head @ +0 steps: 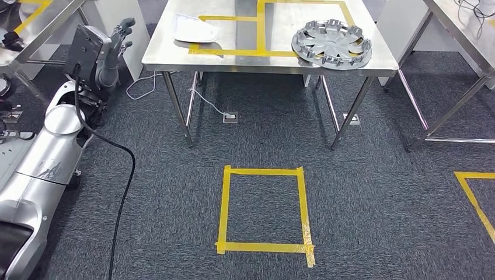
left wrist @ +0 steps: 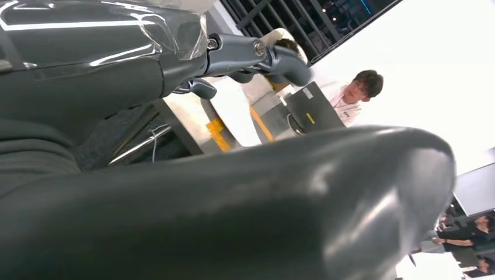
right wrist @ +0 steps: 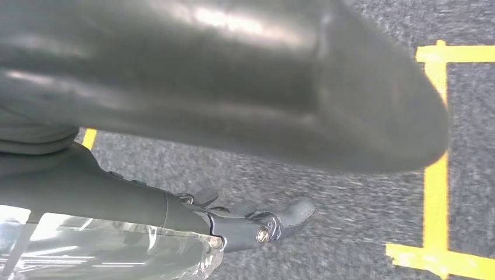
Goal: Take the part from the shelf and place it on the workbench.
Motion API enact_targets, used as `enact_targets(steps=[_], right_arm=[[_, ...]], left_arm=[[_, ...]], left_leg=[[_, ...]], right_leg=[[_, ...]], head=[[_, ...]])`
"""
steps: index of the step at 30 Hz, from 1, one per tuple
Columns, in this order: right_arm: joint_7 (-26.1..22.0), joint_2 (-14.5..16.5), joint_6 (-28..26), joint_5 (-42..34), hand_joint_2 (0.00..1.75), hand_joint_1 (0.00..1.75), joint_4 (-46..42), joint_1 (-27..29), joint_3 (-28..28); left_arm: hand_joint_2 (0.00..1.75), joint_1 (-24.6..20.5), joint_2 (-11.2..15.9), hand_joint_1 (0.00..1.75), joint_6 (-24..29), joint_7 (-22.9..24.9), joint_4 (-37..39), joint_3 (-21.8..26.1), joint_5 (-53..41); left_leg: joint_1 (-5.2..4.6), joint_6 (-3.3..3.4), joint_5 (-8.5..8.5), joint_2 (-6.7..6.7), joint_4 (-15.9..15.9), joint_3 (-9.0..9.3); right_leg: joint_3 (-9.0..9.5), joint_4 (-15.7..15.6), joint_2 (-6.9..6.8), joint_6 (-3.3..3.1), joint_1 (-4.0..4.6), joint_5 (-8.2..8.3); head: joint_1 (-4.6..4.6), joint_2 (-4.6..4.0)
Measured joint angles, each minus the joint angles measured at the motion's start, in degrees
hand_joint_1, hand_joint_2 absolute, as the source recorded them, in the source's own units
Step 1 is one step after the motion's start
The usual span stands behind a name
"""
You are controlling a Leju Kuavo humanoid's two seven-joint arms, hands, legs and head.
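No brand, label or readable writing shows on anything here.

In the head view the left hand is raised at the left side, fingers pointing up and loosely apart, with nothing in it. The part, a silver wheel cover, lies flat on the steel worktop, well apart from the left hand and across the worktop from it, at the near corner beside a band of yellow tape. A white sheet-like thing lies on the worktop between the left hand and the wheel cover, nearer the hand. On the grey carpet below, a yellow tape square marks the floor.

The left wrist view adds what the head view lacks: beyond the left hand's fingers a person in a white top is beside a dark box, with more people further off.

The right wrist view shows the right hand hanging over the carpet near yellow tape, its fingers slightly curled and holding nothing.
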Motion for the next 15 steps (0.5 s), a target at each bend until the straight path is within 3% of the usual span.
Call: enact_targets(steps=[1,2,3,4,5,7,8,9,11,12,13,15], right_arm=[[0.0,-0.02,0.0,0.0,0.0,0.0,0.0,-0.02,0.0],[0.0,-0.05,0.0,0.0,0.0,0.0,0.0,-0.03,-0.01],[0.0,-0.08,0.0,0.0,0.0,0.0,0.0,-0.03,-0.01],[0.0,-0.11,0.0,0.0,0.0,0.0,0.0,-0.05,-0.01],[0.0,-0.15,0.0,0.0,0.0,0.0,0.0,-0.09,-0.01],[-0.01,-0.24,-0.01,0.0,0.0,0.0,0.01,-0.19,-0.01],[-0.03,-0.27,-0.01,0.0,0.0,0.0,0.02,-0.21,-0.01],[-0.04,-0.32,-0.03,0.0,0.0,0.0,0.04,-0.17,-0.01],[-0.05,-0.31,-0.08,0.0,0.0,0.0,0.13,-0.06,-0.01],[-0.04,-0.32,-0.1,0.0,0.0,0.0,0.16,-0.04,-0.02],[-0.04,-0.31,-0.11,0.0,0.0,0.0,0.2,-0.05,-0.02],[-0.04,-0.34,-0.13,0.0,0.0,0.0,0.22,-0.08,-0.03]], left_arm=[[0.0,0.11,-0.01,0.0,-0.03,0.0,-0.01,-0.01,-0.01],[0.0,0.24,0.0,0.0,-0.04,0.0,-0.01,-0.01,-0.01],[0.0,0.4,0.02,0.0,-0.04,-0.01,-0.01,-0.01,-0.01],[0.0,0.57,0.04,0.0,-0.04,-0.01,-0.02,-0.01,-0.01],[0.0,0.71,0.09,0.0,-0.04,-0.02,-0.04,0.02,-0.01],[0.0,0.87,0.3,0.0,-0.03,-0.08,-0.18,0.27,-0.01],[0.0,0.92,0.4,0.0,-0.03,-0.11,-0.26,0.43,-0.01],[0.0,0.99,0.51,0.0,-0.03,-0.14,-0.33,0.58,-0.01],[0.0,1.37,0.74,0.0,-0.03,-0.14,-0.34,0.73,-0.01],[0.0,1.57,0.94,0.0,-0.03,-0.14,-0.34,0.79,-0.01],[0.0,1.74,1.13,0.0,-0.02,-0.14,-0.33,0.84,-0.01],[0.0,1.85,1.37,0.0,-0.02,-0.13,-0.32,0.91,-0.01]], left_leg=[[-0.07,0.02,0.84,-0.02,0.04,-1.1],[-0.13,-0.01,1.64,-0.02,0.09,-2.16],[-0.15,-0.1,2.42,-0.03,0.16,-3.22],[-0.16,-0.26,3.17,-0.04,0.27,-4.23],[-0.16,-0.49,3.84,-0.04,0.46,-5.12],[-0.27,-1.11,5.09,0.03,0.82,-6.49],[-0.29,-1.46,5.69,0.11,0.86,-6.81],[-0.28,-1.81,6.34,0.18,0.71,-7.0],[-0.06,-2.48,6.86,0.16,0.5,-7.38],[0.06,-2.83,5.58,0.1,1.23,-7.85],[0.19,-3.19,3.06,0.06,3.15,-8.56],[0.34,-3.82,-3.49,0.04,10.4,-10.29]], right_leg=[[-0.66,3.94,0.0,0.2,-0.01,-1.6],[-0.58,6.55,0.0,0.68,-0.01,-1.87],[0.41,7.3,-0.01,1.31,-0.02,-1.08],[2.45,5.87,-0.01,1.83,-0.05,0.15],[5.44,2.5,-0.01,2.03,-0.07,0.79],[11.5,-5.85,0.09,1.42,0.15,-0.32],[13.03,-8.53,0.2,0.94,0.34,-1.21],[13.43,-9.72,0.3,0.46,0.57,-1.57],[12.41,-9.71,0.31,-0.48,0.48,-0.53],[11.92,-9.71,0.21,-1.03,0.36,0.19],[11.31,-9.76,0.1,-1.43,0.21,0.99],[9.71,-9.69,-0.04,-1.82,0.26,2.55]], head=[[0.01,0.0],[0.01,0.0],[0.02,0.0],[0.01,0.0],[0.0,0.0],[-0.09,0.0],[-0.11,0.0],[-0.15,0.0],[-0.12,0.0],[-0.22,0.0],[-0.3,0.0],[-0.5,0.0]])
